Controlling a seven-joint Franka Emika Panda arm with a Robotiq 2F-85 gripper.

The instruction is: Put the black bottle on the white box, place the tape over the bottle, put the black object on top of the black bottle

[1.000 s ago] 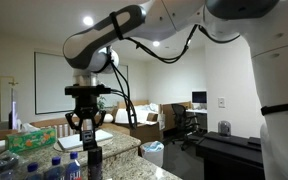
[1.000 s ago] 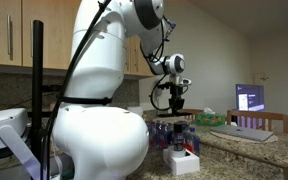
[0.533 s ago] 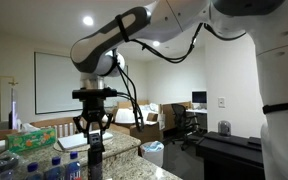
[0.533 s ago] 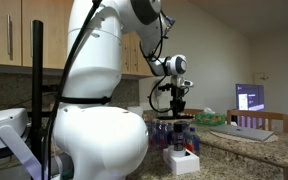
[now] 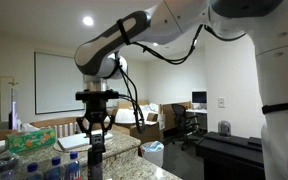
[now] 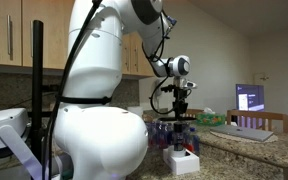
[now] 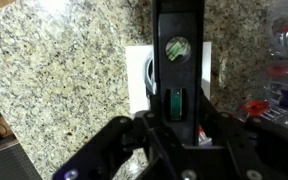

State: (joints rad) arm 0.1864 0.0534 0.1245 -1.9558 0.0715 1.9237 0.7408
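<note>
shifting black spirit level [image 5: 96, 160] over white box [image 7: 138, 85]

In the wrist view the black spirit level [image 7: 176, 20], cut off above, hides much of the white box [image 7: 136, 95].

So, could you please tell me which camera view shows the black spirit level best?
An exterior view, side-on: the black spirit level is held flat by the gripper. The wrist view shows it only from above, over the white box. In an exterior view behind the arm, the spirit level is a small dark shape.
</note>
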